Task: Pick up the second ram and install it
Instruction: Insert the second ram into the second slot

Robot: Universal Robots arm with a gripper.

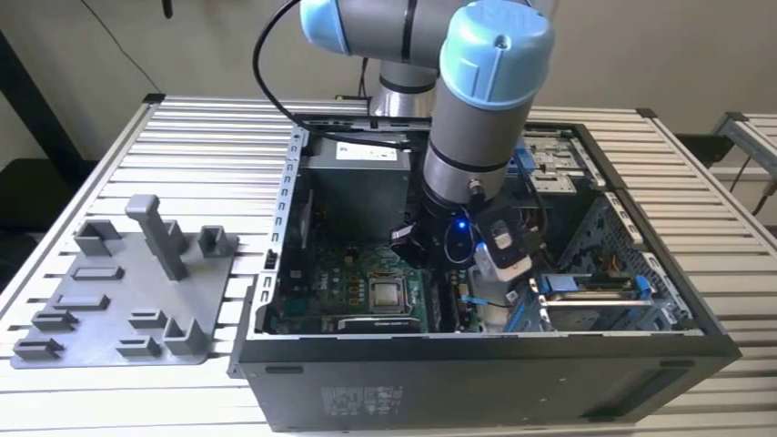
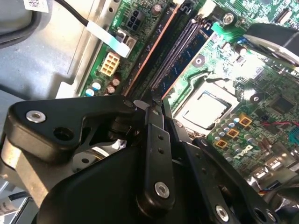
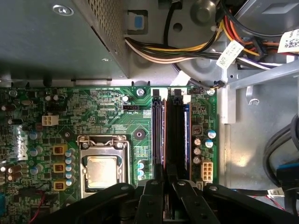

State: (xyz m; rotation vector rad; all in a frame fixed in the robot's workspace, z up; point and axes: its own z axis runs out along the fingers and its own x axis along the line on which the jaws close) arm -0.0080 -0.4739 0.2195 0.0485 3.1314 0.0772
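Exterior view: arm reaches down into open computer case [image 1: 680, 319]; gripper [image 1: 452, 273] low over motherboard [image 1: 352, 291], beside memory slots.

Second wrist view: gripper [image 2: 154, 105] fingers drawn nearly together, tips at near end of slots. Second ram [image 2: 180, 51] lies directly ahead of tips, long axis running straight away from gripper, apparently in slot (fully seated? cannot tell).

First wrist view: gripper [image 3: 166, 184] fingers close together, straddling slot line; second ram [image 3: 186, 135] edge-on, lengthwise ahead. Grip on stick: cannot tell.

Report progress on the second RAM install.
Looks done: a dark blue RAM stick stands in the memory slots. In hand: the gripper sits low inside the computer case, at one end of those slots, beside the CPU socket. Left: I cannot tell whether that stick is fully latched.
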